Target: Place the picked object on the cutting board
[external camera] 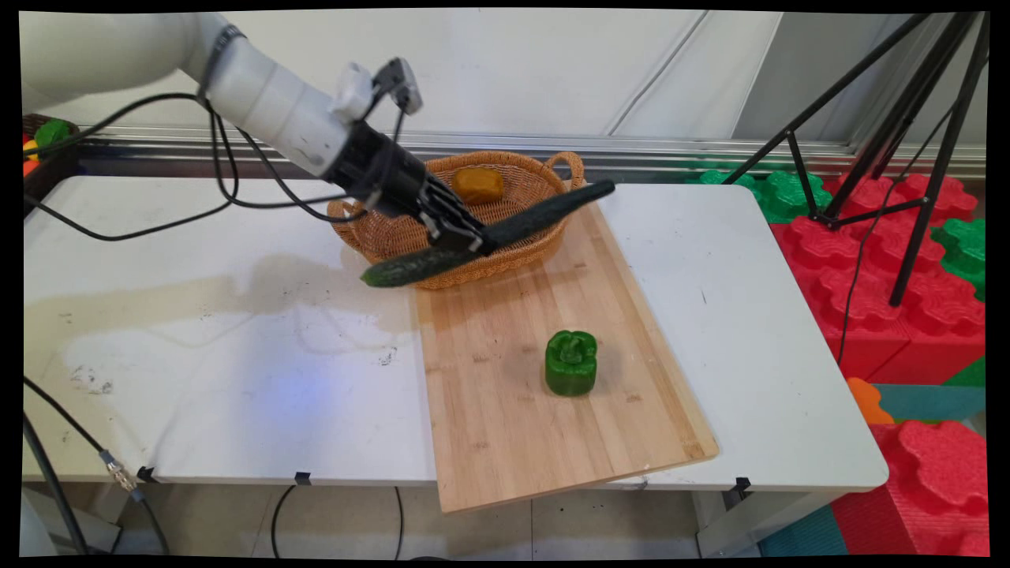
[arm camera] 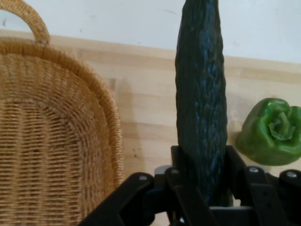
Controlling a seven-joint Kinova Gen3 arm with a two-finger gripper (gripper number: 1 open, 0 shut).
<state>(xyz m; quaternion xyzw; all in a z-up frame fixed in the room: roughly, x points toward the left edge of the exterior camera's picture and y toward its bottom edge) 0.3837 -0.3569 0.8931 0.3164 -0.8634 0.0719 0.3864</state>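
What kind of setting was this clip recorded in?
Likely a robotics lab staged as a kitchen: a cutting board and wicker basket on a white table, a tripod, and foam blocks alongside.

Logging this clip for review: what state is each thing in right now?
Gripper: shut on the cucumber, above the basket's near rim.
Cucumber: held off the table, tilted, across the basket's front.
Basket: upright at the board's far end, holding an orange item.
Pepper: upright on the board, stem up, untouched.
Board: flat on the table, near corner overhanging the edge.
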